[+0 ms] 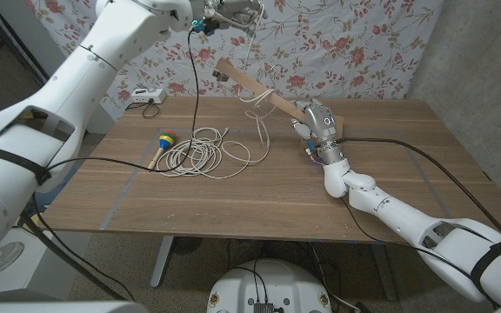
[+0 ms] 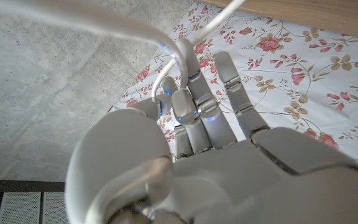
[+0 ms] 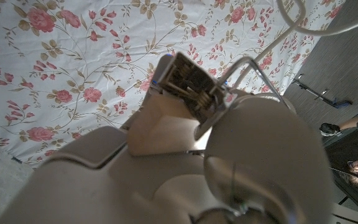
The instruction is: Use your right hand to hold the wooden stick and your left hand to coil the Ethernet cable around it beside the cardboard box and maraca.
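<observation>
A long wooden stick (image 1: 259, 89) slants up over the far middle of the table, and my right hand (image 1: 318, 126) grips its lower end. The white Ethernet cable (image 1: 200, 155) lies mostly in a loose coil on the table. One strand rises past the stick to my left hand (image 1: 233, 10), raised high at the back. In the left wrist view my left hand (image 2: 216, 155) pinches the cable (image 2: 104, 18) between its fingertips. In the right wrist view my right hand (image 3: 166, 174) closes round the stick's pale end (image 3: 157, 127), with the cable (image 3: 289, 22) looping beyond it. A colourful maraca (image 1: 161, 145) lies left of the coil.
A white power strip (image 1: 142, 98) sits at the table's far left edge. A black cable (image 1: 198, 69) hangs from my left wrist down to the table. A floral cloth (image 1: 364, 43) hangs behind the table. A person (image 3: 353, 168) shows at the edge of the right wrist view.
</observation>
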`<state>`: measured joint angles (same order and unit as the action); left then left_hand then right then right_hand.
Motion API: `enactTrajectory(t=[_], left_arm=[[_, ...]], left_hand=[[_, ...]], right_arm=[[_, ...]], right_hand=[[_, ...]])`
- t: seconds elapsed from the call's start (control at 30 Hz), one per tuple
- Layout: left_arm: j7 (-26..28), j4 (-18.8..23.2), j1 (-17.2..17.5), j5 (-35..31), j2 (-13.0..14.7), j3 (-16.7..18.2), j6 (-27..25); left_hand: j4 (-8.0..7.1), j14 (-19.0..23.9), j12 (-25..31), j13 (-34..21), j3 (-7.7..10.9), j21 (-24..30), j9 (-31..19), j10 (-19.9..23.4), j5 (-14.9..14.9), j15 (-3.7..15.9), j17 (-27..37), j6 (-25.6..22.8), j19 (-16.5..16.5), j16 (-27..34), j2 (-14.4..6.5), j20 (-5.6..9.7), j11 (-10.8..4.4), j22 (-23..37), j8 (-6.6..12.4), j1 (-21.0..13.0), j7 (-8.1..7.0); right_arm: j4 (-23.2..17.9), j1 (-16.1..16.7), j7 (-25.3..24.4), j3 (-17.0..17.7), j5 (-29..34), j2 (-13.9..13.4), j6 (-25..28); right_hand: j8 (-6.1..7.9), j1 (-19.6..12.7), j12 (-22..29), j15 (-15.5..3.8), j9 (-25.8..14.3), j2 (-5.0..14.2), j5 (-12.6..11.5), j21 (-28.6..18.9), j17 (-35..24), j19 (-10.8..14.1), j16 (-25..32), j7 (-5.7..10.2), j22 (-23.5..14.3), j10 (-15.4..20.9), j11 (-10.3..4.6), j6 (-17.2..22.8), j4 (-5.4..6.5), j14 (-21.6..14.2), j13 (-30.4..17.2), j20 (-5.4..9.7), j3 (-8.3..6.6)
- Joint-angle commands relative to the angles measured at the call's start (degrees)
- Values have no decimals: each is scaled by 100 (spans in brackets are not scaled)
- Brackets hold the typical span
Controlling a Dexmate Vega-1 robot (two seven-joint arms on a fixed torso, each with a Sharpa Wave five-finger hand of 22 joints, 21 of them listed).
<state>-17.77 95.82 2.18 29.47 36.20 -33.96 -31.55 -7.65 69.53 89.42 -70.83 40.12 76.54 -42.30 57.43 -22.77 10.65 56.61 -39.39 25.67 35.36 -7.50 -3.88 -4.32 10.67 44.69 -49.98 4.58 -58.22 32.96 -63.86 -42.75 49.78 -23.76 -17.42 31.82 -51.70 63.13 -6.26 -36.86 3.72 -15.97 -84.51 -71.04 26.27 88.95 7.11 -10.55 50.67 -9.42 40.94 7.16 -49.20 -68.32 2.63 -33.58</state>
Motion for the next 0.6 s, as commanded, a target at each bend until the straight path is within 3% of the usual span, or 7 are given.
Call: enactTrajectory(t=[0.03, 0.33, 0.6], left_arm=[[-231, 399, 20, 1, -10, -38, 268], [-762, 589, 17, 4, 61, -197, 512], [-1153, 764, -122, -257, 217, -437, 455]], left_hand=[[-2, 33, 23, -11, 61, 20, -2, 2, 7, 18, 6, -247, 8, -8, -59, 6, -70, 2, 58, -11, 121], [-5, 17, 17, -11, 63, 23, 31, -27, 12, 19, 21, -258, 6, -19, -59, 7, -80, 1, 57, -1, 116], [-3, -11, 11, -10, 66, 14, 140, -67, 20, -6, 22, -293, -40, -42, -58, -4, -68, 2, 17, 4, 102]], right_arm=[[-159, -241, 272, -596, -427, -210, 373], [-611, -268, 777, -775, -666, -424, 844], [-1241, -224, 1662, -781, -806, -711, 1186]], right_hand=[[70, 532, 43, -585, -18, 600, -21, 12, -13, -18, 1, 3, -9, 24, -16, 39, -18, 17, -37, 725, 13], [80, 525, 57, -585, 6, 604, -24, 4, -13, -10, 1, -6, -10, 22, -25, 73, -26, 20, -44, 721, 10], [89, 515, 73, -587, 39, 604, -29, -6, -12, 6, 2, -38, -9, 64, 18, 111, -36, 16, -20, 720, 8]])
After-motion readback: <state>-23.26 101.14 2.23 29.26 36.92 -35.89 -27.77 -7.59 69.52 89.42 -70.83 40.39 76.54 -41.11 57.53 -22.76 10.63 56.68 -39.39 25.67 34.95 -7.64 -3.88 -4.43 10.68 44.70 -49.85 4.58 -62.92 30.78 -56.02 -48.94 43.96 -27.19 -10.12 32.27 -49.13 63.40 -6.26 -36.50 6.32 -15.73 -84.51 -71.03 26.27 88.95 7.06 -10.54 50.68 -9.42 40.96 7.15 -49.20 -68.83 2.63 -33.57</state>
